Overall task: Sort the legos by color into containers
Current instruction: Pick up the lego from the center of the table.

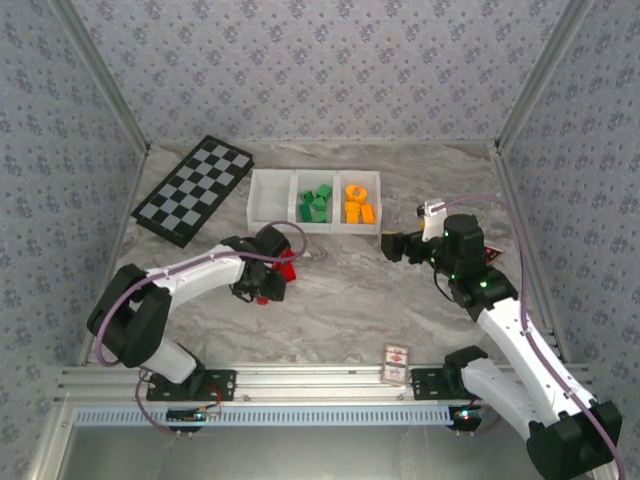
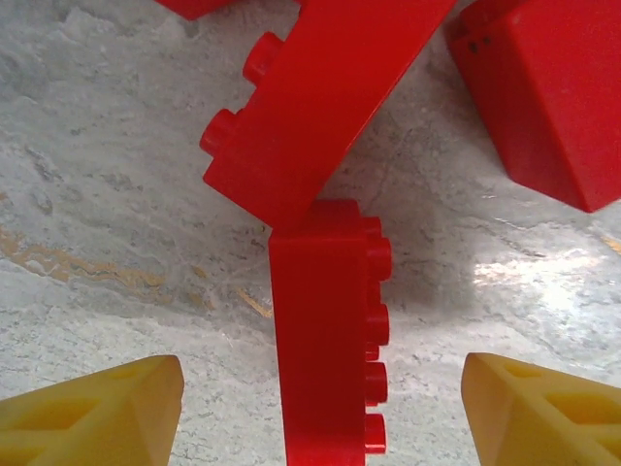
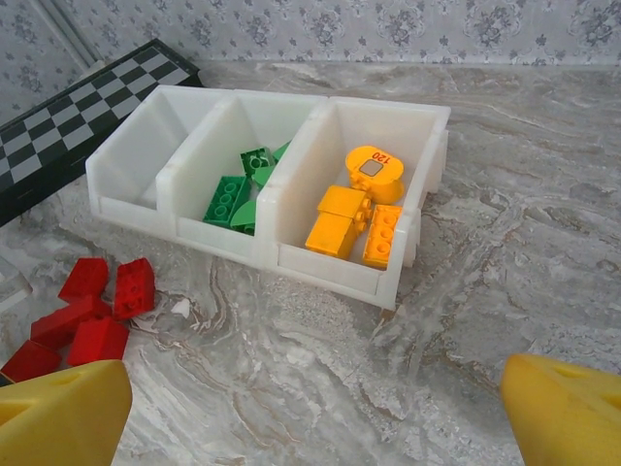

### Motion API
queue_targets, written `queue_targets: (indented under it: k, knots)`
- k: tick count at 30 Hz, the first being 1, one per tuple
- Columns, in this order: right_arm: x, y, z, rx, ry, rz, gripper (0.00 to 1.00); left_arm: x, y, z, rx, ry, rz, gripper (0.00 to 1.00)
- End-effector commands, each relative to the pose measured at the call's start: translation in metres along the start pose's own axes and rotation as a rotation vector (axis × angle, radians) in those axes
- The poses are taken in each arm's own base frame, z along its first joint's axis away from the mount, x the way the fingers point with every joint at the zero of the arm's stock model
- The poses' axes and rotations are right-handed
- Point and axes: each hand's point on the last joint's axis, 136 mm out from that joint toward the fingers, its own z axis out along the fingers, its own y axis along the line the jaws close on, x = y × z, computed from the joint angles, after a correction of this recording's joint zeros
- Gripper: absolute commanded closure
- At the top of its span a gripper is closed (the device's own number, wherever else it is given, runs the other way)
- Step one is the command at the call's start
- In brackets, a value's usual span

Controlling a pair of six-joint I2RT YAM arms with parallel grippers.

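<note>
My left gripper [image 2: 320, 408] stands open low over the table, its yellow fingertips [image 2: 107, 413] wide on either side of a long red brick [image 2: 325, 340] that lies between them untouched. Another long red brick [image 2: 310, 107] and a red block [image 2: 548, 92] lie just beyond it. From above, the left gripper [image 1: 262, 285] covers the red pile [image 1: 287, 270]. My right gripper [image 3: 315, 408] is open and empty, facing the white three-bin tray [image 3: 335, 267]. Green bricks [image 3: 238, 189] fill the middle bin, orange bricks [image 3: 359, 218] the right bin, and the left bin [image 3: 131, 160] holds nothing. Red bricks [image 3: 92, 311] lie in front of the tray.
A black-and-white checkerboard [image 1: 195, 188] lies at the back left beside the tray [image 1: 270, 195]. A small red-and-white card box [image 1: 396, 362] sits at the near edge between the arm bases. Patterned walls close in the table on three sides.
</note>
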Motion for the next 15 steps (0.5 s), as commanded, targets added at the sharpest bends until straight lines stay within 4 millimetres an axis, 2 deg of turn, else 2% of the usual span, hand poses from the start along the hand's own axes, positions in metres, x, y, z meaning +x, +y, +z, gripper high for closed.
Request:
queue_targets:
  k: [1,4,8,14,15]
  knots:
    - [-0.01,0.002,-0.006,-0.003,-0.016,0.011,0.0,-0.005,0.0,0.002,-0.023,-0.005,0.016,0.27]
    - [0.0,-0.007,-0.016,0.052,0.025,0.026,0.0,-0.006,-0.002,0.007,-0.023,0.007,0.017,0.34]
    - [0.027,-0.017,-0.034,0.125,0.096,0.076,0.0,-0.007,-0.005,0.011,-0.015,0.023,0.015,0.48]
    - [0.03,-0.021,-0.065,0.161,0.036,0.121,0.0,-0.008,-0.006,0.013,-0.017,0.028,0.01,0.66]
    - [0.037,-0.021,-0.068,0.165,0.05,0.129,0.0,-0.009,-0.007,0.013,-0.017,0.025,0.011,0.72]
